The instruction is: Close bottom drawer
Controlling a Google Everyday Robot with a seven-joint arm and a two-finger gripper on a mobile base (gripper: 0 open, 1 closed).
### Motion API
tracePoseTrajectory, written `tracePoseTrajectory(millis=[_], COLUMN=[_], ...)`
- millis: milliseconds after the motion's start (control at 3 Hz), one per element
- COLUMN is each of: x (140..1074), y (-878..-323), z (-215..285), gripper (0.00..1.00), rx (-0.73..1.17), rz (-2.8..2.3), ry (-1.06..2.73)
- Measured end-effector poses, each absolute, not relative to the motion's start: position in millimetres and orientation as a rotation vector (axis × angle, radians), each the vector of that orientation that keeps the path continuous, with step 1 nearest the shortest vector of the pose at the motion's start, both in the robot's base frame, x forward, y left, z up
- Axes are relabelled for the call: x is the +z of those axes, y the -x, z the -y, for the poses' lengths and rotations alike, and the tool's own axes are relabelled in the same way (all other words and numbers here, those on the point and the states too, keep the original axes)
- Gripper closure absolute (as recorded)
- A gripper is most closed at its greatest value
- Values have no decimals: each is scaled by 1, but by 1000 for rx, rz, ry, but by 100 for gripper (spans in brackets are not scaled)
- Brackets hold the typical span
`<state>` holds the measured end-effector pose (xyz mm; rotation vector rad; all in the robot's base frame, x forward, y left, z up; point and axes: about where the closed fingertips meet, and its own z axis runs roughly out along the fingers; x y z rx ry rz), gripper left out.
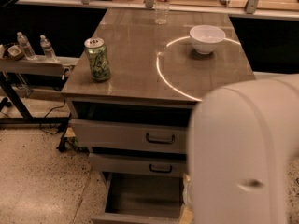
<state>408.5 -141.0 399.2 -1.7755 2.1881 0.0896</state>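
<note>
The bottom drawer (140, 197) is pulled far out at the foot of the grey cabinet. Its empty inside shows, and its front panel (133, 217) lies at the lower edge of the view. Above it are the middle drawer (135, 164) and the top drawer (124, 134), both slightly out, each with a dark loop handle. My white arm (243, 157) fills the right and lower right of the view and covers the drawers' right ends. My gripper is partly hidden behind the arm, low down beside the open drawer's right side.
On the cabinet top (140, 64) stand a green can (97, 59), a white bowl (207, 38) and a clear bottle (161, 3). A side shelf (32, 65) at the left holds two water bottles (25, 45). Speckled floor (42, 181) lies to the left.
</note>
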Motion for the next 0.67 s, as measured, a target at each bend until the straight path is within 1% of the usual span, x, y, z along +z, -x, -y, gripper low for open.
tracePoseTrajectory(millis=[333, 667], x=[378, 375], y=[-406, -407], z=[151, 148], gripper=[0, 0], rx=[70, 87], rz=[-2207, -2208], ry=[1790, 1750])
